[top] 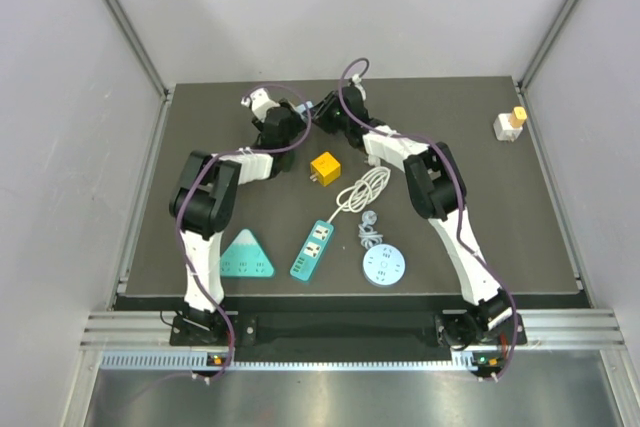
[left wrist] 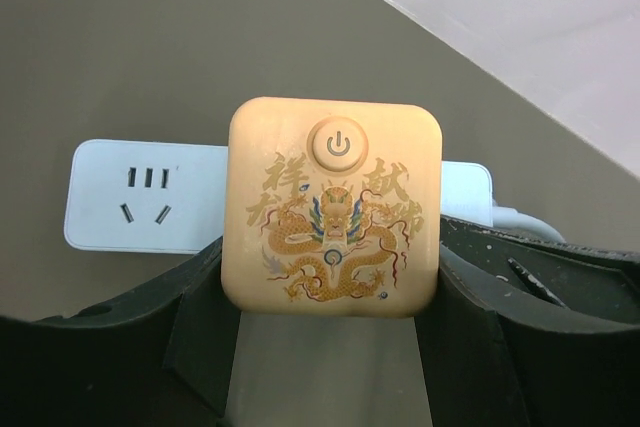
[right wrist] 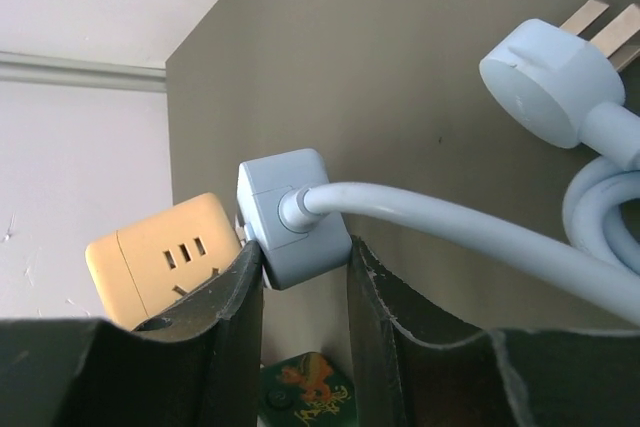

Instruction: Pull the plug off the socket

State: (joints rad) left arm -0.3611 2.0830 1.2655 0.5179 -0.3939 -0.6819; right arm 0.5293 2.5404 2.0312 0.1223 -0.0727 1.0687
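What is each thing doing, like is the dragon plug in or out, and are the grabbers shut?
white power strip: held at its cable end.
orange dragon plug: seated in the white power strip, not yet pulled off.
left gripper: shut on the orange dragon plug.
right gripper: shut on the white power strip.
cable plug: unplugged, lying loose.

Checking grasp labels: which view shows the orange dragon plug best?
Left wrist: the orange dragon plug fills the frame face-on, button and print clear, seated on the power strip. Right wrist shows only its socket side, low at the left. In top external the arms cover it.
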